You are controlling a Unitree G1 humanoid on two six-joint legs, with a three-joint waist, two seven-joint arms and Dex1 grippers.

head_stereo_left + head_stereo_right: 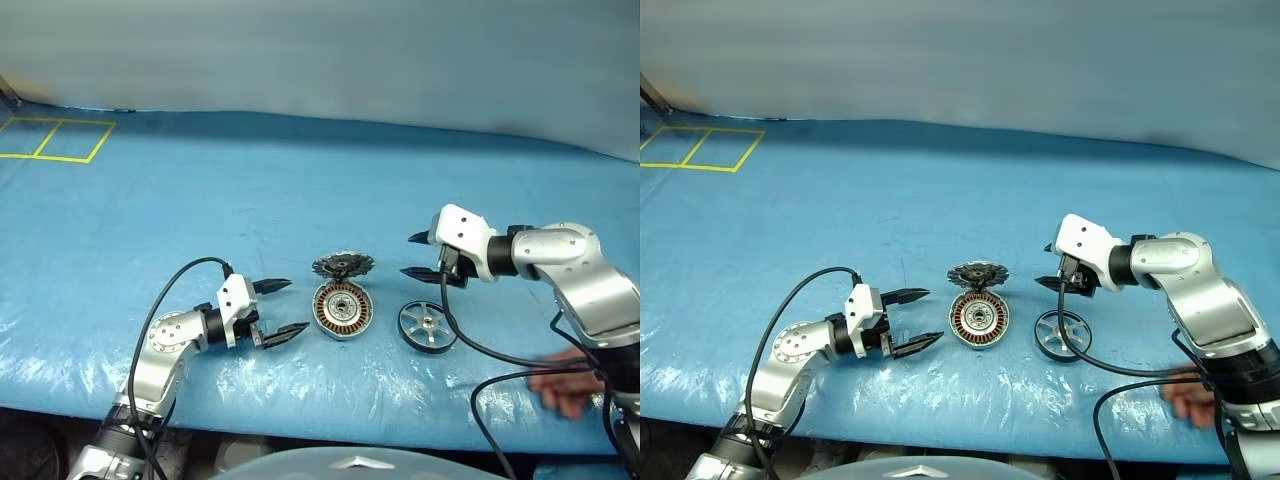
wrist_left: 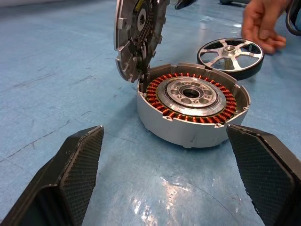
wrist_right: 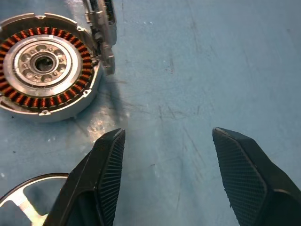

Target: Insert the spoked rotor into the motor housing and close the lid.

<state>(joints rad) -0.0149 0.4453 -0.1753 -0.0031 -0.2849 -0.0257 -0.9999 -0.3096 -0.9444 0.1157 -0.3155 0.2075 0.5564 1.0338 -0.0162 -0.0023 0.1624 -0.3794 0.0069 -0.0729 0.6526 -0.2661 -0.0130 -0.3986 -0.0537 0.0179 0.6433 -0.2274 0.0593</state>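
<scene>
A wide table (image 1: pixel 300 180) is covered by a glossy blue sheet (image 1: pixel 200 230); yellow taped squares (image 1: pixel 55 140) are marked at its far left; a plain pale wall (image 1: pixel 320 50) is seen behind.

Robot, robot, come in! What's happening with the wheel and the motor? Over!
Both tools open, empty: left tool, right tool. Spoked rotor on table beside motor housing; lid up. Person's hand near rotor.
</scene>
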